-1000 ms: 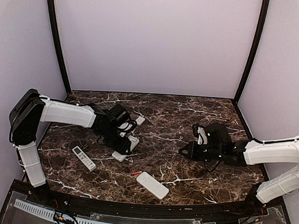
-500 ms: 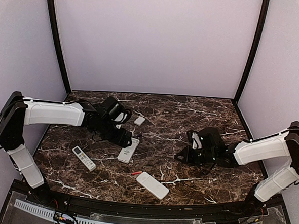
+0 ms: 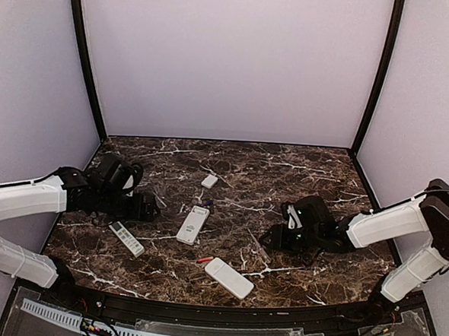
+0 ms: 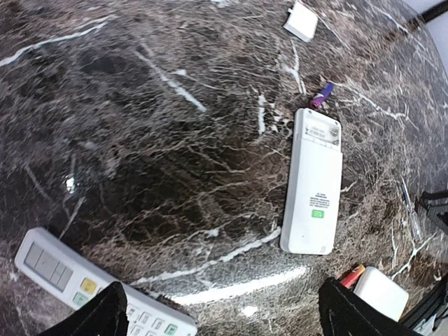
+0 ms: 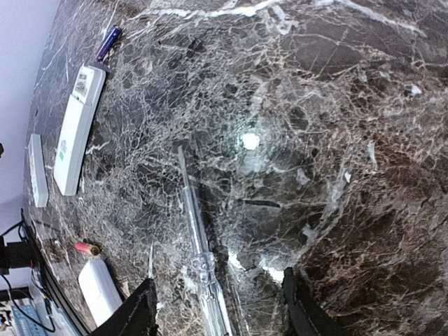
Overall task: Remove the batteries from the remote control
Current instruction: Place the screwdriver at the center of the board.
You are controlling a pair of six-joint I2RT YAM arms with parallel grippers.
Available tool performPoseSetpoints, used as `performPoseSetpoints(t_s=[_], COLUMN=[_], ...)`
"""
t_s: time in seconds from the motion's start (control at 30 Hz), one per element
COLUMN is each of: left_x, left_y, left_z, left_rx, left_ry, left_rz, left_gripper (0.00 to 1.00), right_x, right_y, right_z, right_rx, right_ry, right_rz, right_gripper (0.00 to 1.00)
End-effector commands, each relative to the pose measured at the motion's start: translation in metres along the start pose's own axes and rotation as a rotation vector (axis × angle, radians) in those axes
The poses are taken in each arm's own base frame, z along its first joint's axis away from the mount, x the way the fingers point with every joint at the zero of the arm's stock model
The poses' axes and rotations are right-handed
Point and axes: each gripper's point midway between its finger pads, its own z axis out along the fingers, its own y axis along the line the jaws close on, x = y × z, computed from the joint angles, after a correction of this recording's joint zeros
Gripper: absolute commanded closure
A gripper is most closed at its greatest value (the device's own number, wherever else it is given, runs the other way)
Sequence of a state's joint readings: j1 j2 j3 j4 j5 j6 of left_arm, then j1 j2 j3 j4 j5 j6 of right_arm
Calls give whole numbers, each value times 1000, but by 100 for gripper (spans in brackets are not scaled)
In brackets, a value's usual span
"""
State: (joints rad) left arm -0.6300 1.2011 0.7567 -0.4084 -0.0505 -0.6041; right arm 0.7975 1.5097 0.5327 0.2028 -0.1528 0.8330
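A white remote control (image 3: 193, 224) lies face down mid-table, its battery compartment (image 4: 318, 130) uncovered and white inside. A blue-purple battery (image 4: 323, 94) lies just beyond that end. An orange-red battery (image 3: 203, 259) rests against a second white remote (image 3: 228, 277) nearer the front. My left gripper (image 3: 142, 207) is open, drawn back to the left of the remote; in the left wrist view its jaws (image 4: 227, 315) stand wide with the end of a buttoned remote by the left finger. My right gripper (image 3: 270, 238) is open and low over the table. A clear slim tool (image 5: 199, 259) lies on the table between its fingers, gripped by neither.
A remote with coloured buttons (image 3: 126, 237) lies face up at the front left, close under my left gripper. A small white cover (image 3: 209, 181) sits toward the back. The clear tool (image 3: 256, 246) lies left of my right gripper.
My left arm let go of the middle remote and pulled back left, jaws opening wide. My right gripper came down and opened from shut; the clear tool now lies on the marble.
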Motion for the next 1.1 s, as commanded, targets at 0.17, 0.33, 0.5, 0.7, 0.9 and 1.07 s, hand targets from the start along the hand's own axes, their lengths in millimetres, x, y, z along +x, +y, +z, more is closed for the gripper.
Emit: performPoseSetpoints(t_s=[0.17,0.33,0.5,0.7,0.9,1.07], left_x=[41,64,74,64,58,44], left_y=[71,97,105,100,100,98], left_z=[-16,-17,-10,7,25,30], left_rx=[-109,-184,-206,-181,-204,-204], left_ry=[16,31,48,46,78,65], left_rz=[-331,-423,-464,-475,-464,-444], left_gripper=[6,13,15,16,14,17], right_x=[-14,-23,-29,-32,-30,-27], right_y=[-3,6,17,24,28,23], right_z=[-22,-36,-44,-45,-48,-51], right_rx=[59,36,-5,-34,-71,-77], right_ry=[-67,-111,-139,-147,-156,-168], right_rz=[-50,-65,-76,-92,-81,-62], right_gripper=[31,27,26,26,26,26])
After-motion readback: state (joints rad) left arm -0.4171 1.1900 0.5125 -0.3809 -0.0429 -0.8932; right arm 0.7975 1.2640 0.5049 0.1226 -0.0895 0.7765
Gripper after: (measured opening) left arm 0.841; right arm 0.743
